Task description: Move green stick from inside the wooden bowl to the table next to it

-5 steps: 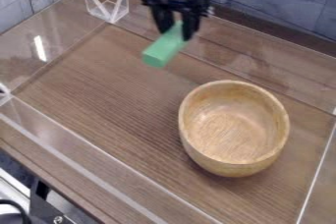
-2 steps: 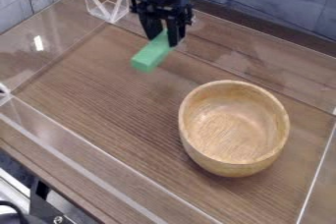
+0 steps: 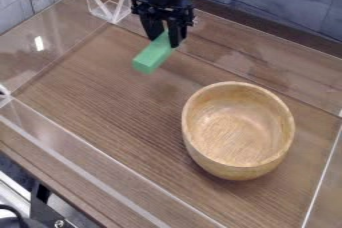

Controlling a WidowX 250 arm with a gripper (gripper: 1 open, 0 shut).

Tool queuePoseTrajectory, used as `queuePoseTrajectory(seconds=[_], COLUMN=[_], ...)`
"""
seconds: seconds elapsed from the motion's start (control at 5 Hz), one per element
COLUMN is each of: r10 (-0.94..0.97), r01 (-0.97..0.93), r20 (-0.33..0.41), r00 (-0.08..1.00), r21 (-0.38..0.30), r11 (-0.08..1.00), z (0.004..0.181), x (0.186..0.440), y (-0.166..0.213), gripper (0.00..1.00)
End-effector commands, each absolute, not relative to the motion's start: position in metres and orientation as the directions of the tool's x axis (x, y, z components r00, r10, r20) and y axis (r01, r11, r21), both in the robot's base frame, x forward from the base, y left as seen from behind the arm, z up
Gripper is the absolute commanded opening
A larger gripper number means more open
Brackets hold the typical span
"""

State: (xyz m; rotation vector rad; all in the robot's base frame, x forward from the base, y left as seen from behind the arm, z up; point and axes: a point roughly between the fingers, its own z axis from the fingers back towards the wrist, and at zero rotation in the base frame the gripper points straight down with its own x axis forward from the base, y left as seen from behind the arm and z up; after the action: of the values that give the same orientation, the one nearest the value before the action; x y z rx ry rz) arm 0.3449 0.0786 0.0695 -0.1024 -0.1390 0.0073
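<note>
Camera view: bright-green flat green stick (image 3: 152, 55), tilted, in gripper (image 3: 167, 40).

- My arm is cut off by the top edge of the frame; only the wrist and my gripper (image 3: 166, 38) show, at about twelve o'clock.
- My fingertips cover the upper end of the green stick (image 3: 151, 56), so I cannot make out where the pads meet it.
- Whether the stick's lower end touches the table (image 3: 107, 112) is too fine to tell.
- The table runs out of frame at six and three o'clock.
- The clear acrylic wall (image 3: 80, 167) is only faint glints; its far edges blur.
- A pale wire-like object (image 3: 107, 4) at eleven o'clock is too small to identify.
</note>
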Motion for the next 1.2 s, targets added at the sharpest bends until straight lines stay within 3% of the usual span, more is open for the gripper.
queuePoseTrajectory(seconds=[0.0, 0.4, 1.0], r10=[0.034, -0.028, 0.001], r01=[-0.019, 0.043, 0.013], r20=[0.191, 0.191, 0.187], r00=[0.981, 0.981, 0.982], r21=[-0.079, -0.074, -0.074], r11=[0.997, 0.996, 0.997], z=[0.087, 0.059, 0.06], x=[0.35, 0.334, 0.358], y=[0.082, 0.072, 0.077], gripper=[0.0, 0.0, 0.0])
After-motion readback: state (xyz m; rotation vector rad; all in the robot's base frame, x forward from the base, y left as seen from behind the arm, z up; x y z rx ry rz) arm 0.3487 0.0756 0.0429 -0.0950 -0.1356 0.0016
